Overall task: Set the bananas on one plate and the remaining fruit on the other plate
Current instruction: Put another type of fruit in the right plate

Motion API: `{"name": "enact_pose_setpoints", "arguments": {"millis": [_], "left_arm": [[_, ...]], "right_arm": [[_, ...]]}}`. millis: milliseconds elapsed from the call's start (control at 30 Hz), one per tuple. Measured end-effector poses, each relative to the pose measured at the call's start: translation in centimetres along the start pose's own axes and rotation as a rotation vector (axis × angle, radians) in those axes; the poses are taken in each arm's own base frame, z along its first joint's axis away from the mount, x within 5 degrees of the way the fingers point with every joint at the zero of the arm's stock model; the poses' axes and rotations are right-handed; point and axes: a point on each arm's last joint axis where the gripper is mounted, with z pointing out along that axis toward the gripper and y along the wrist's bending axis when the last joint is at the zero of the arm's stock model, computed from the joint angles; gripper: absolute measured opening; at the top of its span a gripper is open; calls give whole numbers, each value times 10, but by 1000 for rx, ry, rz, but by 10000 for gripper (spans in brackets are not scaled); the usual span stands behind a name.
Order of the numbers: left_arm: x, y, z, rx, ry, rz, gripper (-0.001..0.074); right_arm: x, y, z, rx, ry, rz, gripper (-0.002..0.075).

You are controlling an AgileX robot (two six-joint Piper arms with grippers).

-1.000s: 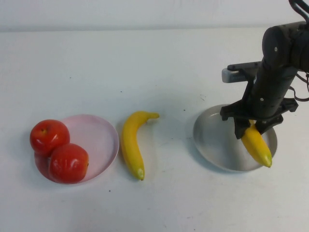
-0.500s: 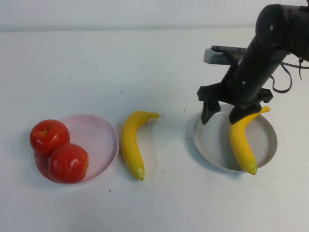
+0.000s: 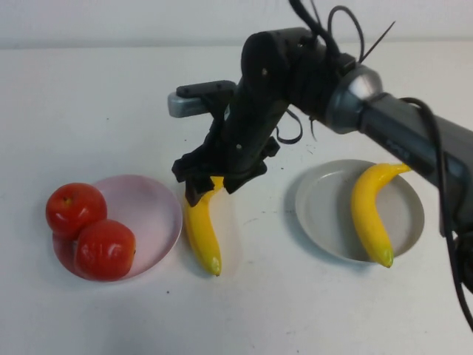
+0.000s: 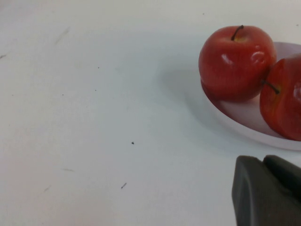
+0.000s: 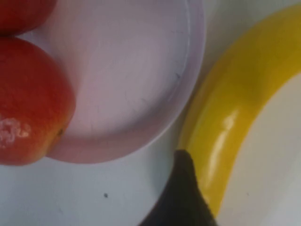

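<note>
Pink plate (image 3: 151, 211): holds both apples (image 3: 90, 231), sorted apart from the bananas. Grey-blue plate (image 3: 323, 211): carries one banana (image 3: 369, 211), delivered. Second banana (image 3: 201, 225): on the surface (image 3: 111, 96) just beside the pink plate, awaiting pickup. Right tool (image 3: 214, 185): over that banana's upper end, fingers spread, gripping nothing. Left tool (image 4: 265, 190): parked low near the apples; closed, holding nothing.

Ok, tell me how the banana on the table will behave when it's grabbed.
The banana on the table looks glossy, so it may slip between the right gripper pads poised over its stem end. Its curve suggests it could pivot or swing if held off-centre. It appears rigid, probably keeping its shape. The left gripper waits near the pink plate.
</note>
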Motion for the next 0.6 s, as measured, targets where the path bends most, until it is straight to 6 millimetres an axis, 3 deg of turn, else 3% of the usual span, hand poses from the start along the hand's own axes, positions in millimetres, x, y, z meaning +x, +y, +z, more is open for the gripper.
{"name": "enact_pose_setpoints", "arguments": {"millis": [233,600], "left_arm": [[0,0,0,0,0,0,4],[0,0,0,0,0,0,4]], "right_arm": [[-1,8,33,4,43,-58,489],[5,22,53,22,82,-201,477]]}}
